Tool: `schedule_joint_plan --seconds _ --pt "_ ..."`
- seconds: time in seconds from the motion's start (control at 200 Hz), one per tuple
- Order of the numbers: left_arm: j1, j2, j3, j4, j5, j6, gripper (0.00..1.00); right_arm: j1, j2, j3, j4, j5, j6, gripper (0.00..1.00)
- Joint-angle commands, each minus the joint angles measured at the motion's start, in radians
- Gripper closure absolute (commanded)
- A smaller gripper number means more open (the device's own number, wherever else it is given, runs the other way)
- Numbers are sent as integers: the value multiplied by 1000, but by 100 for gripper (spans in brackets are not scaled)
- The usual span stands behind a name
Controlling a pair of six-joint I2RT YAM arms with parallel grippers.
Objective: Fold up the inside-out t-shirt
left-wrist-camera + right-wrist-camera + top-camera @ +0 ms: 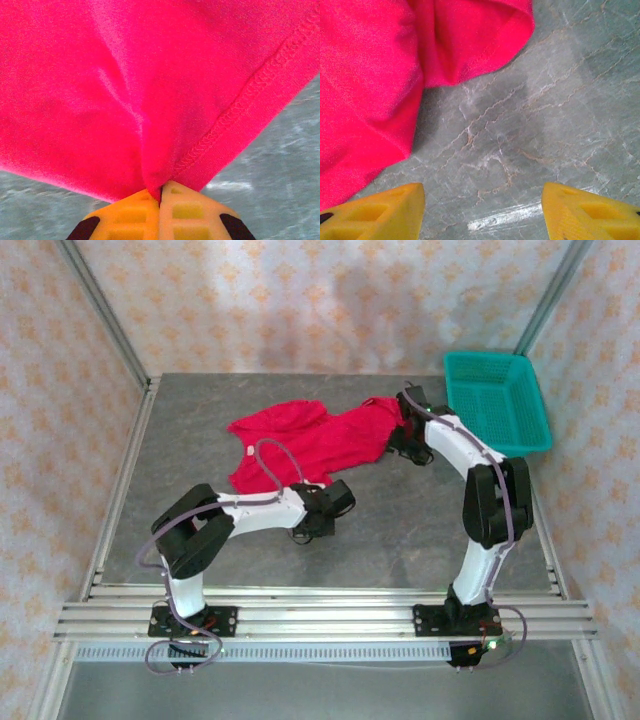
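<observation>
Left wrist view puts the left gripper [161, 194] right at the near edge of the t-shirt [125, 85]. Its two yellow fingers are pressed together on a pinch of red fabric, and the cloth fans up and away from that pinch. A stitched hem [240, 107] runs down the fabric's right side to the fingertips. You cannot see how much cloth sits between the pads, and the frame cuts off the rest of the garment. Grey table [285, 165] shows to the right of the hem.

In the top external view the t-shirt [310, 440] lies crumpled on the table, spread sideways. A small white tag [248, 451] sits near its left end. The left arm is folded low, with its elbow back and its forearm running rightward along the shirt's near edge. Its fingertips are hard to pick out there, under the wrist.

At the shirt's right end, the right arm rises from its base, bends at the elbow and reaches forward and leftward. A teal basket [495, 400] stands just right of the shirt, beyond that arm.

In the right wrist view the right gripper [482, 207] stands wide apart with nothing between its fingers, over bare table. The shirt's edge lies just left of the gap and runs behind the left finger [385, 210]. A rounded fold [480, 45] hangs above. Whether the cloth touches that finger, you cannot tell.
</observation>
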Motion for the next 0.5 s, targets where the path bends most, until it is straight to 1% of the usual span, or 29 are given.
schedule_joint_plan --seconds 0.0,0.1,0.255,0.315,0.355,0.375,0.395,0.46,0.49,0.495 --pt "37 -100 34 -194 -115 48 100 -3 83 47 37 -14 14 36" --pt "135 -237 37 -264 -122 105 100 -5 172 131 52 -10 12 35" --pt "365 -468 23 -299 -91 197 100 -12 308 281 81 -10 22 35" --pt "444 -526 17 -292 -67 223 100 -14 358 337 88 -18 32 35" --pt "488 -557 15 -289 -51 234 100 -14 388 378 78 -24 38 38" --pt "509 -567 18 -287 -42 239 100 -14 400 395 71 -28 41 41" --pt "527 -574 20 -288 -30 245 100 -14 410 411 66 -34 41 46" --pt "576 -580 37 -289 0 263 100 -14 419 451 16 -37 45 86" --pt "594 -577 51 -293 7 274 100 -14 405 457 -10 -37 44 100" --pt "598 -576 54 -293 8 275 100 -14 402 458 -15 -36 43 100"
